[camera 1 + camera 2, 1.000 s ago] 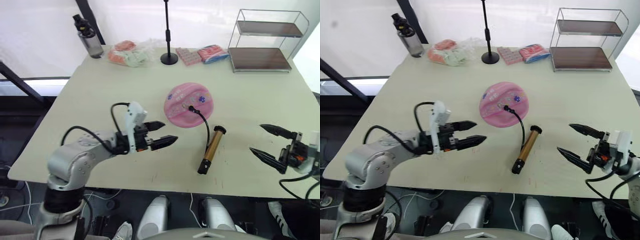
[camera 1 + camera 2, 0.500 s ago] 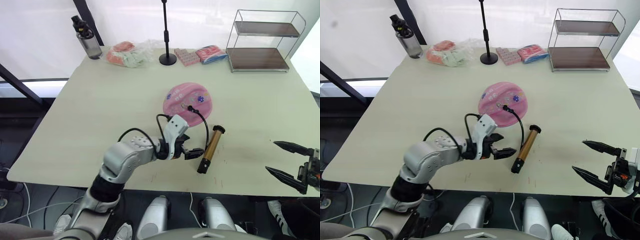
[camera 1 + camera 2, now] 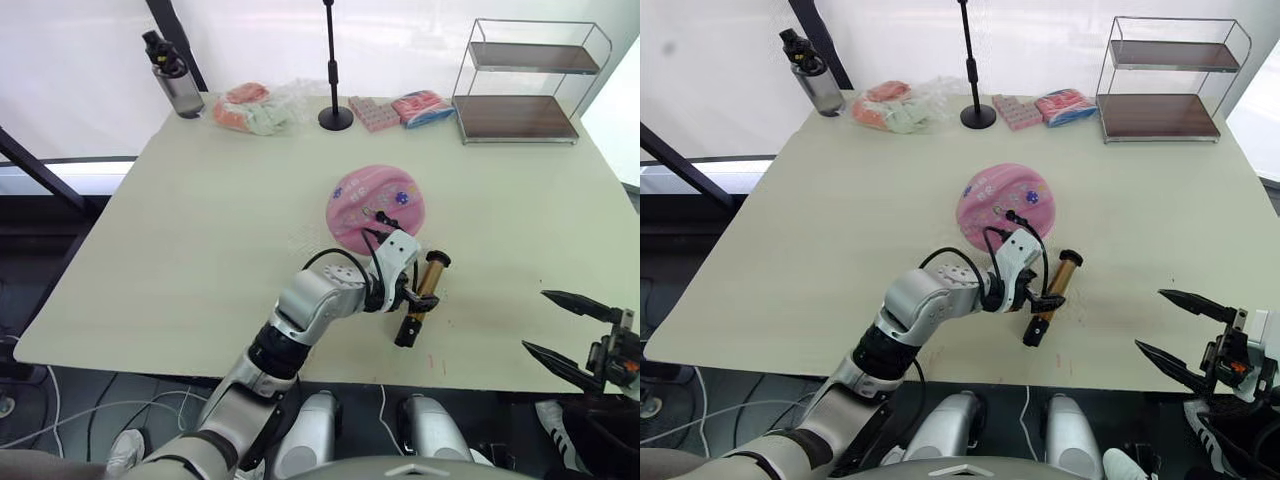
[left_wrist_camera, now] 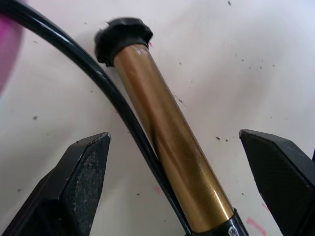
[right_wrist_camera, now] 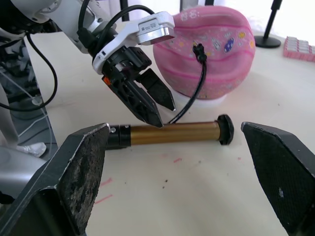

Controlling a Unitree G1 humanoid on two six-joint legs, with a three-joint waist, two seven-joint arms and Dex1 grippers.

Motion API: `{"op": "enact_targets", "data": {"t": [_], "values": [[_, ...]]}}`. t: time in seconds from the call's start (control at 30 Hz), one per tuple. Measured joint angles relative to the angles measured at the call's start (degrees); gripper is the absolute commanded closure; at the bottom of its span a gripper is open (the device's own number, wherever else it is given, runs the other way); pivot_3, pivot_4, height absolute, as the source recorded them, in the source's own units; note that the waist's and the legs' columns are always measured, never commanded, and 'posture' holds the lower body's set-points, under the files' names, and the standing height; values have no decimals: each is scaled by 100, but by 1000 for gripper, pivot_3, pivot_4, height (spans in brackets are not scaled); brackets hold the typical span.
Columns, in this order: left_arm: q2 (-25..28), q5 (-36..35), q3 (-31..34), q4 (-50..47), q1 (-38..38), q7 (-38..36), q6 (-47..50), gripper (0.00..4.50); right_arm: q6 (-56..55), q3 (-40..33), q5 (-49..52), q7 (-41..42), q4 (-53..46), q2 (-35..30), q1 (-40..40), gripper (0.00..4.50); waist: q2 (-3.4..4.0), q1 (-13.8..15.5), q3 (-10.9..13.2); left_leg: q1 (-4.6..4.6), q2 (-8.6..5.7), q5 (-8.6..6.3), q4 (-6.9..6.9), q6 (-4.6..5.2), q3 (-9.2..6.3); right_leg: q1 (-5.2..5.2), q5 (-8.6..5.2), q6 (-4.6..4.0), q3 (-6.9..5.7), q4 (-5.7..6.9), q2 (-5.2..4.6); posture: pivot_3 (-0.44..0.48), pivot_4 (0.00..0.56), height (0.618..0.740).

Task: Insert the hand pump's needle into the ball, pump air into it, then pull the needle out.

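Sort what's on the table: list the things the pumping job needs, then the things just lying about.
Job:
- hand pump
- hose
- ball
- left gripper, open over the pump

Lying about:
- bottle
- wire shelf
- stand pole
- bagged items
- packets

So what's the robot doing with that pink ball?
The robot is about to pump up the pink ball. The needle on the black hose already sits in the ball. The left gripper is open right over the gold hand pump lying on the table, with a finger on each side of the barrel, but it hasn't closed on it. The right gripper hangs open near the table's front edge, holding nothing.
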Motion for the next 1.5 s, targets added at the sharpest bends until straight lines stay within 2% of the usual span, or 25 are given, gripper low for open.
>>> {"op": "enact_targets", "data": {"t": [0.2,0.37,0.43,0.5,0.6,0.7,0.9,1.03,1.17,1.2,1.33,1.37,1.5], "values": [[-234,273,-391,188,-72,70,169,52,-38,2,-1,-40,-25,1,-31,0,-1,8,0,-2,0,-1,7,1,0,0,4,6,2,2,0,0,150,740],[-91,480,-483,218,-87,91,259,52,-103,4,-13,-86,-35,6,-47,0,0,4,0,-1,0,-1,6,1,-1,0,4,6,3,4,1,0,150,740],[28,530,-576,196,-66,70,230,582,-117,16,-34,-111,-34,21,-96,0,0,5,0,-1,0,0,7,1,1,0,4,6,5,4,1,0,150,740],[129,593,-641,115,-26,20,202,1299,-126,63,-65,-140,-34,45,-141,0,0,6,0,0,1,0,7,0,1,0,4,6,5,5,0,0,150,740],[264,624,-677,19,39,-37,176,2778,-133,110,-106,-151,-33,58,-167,0,1,6,0,0,1,0,7,0,0,0,4,5,4,6,0,0,150,740],[412,676,-686,-102,77,-82,107,3415,-144,116,-124,-155,-32,58,-213,0,1,3,-1,2,1,0,7,0,1,0,4,5,6,9,0,0,150,740],[1024,612,-580,-466,353,-735,-601,3415,18,312,-86,-445,-120,144,-404,0,4,7,-2,5,4,0,8,0,4,-2,4,3,11,15,0,0,150,740],[1184,599,-387,-470,537,-942,-962,3415,210,389,31,-740,-328,270,-480,0,4,6,-2,4,4,0,8,0,5,-3,4,3,14,15,-2,0,150,740],[1368,560,-100,-590,800,-1256,-1605,3415,716,573,291,-1391,-726,475,-615,0,4,15,-2,1,4,0,9,0,6,-9,4,2,16,19,-17,0,150,740],[1418,493,171,-717,1035,-1435,-2016,3415,1205,706,566,-2013,-1002,635,-774,0,5,10,-2,0,4,0,9,0,5,-9,4,2,16,19,-26,0,150,740],[1352,363,522,-817,1391,-1631,-2547,3415,1981,960,1112,-3006,-1293,955,-1051,0,5,10,-3,-1,4,-1,8,1,6,-12,4,1,19,19,-32,0,150,740],[1282,303,646,-817,1595,-1706,-2816,3415,2500,1167,1291,-3682,-1433,1029,-1287,0,5,13,-3,-3,4,-1,9,2,5,-13,4,1,19,20,-31,0,150,740],[1134,210,836,-804,1828,-1782,-3169,3415,3048,1292,1662,-4499,-1471,1257,-1672,0,5,9,-3,-6,0,0,12,4,10,-24,5,1,18,38,-22,0,150,740]]}}
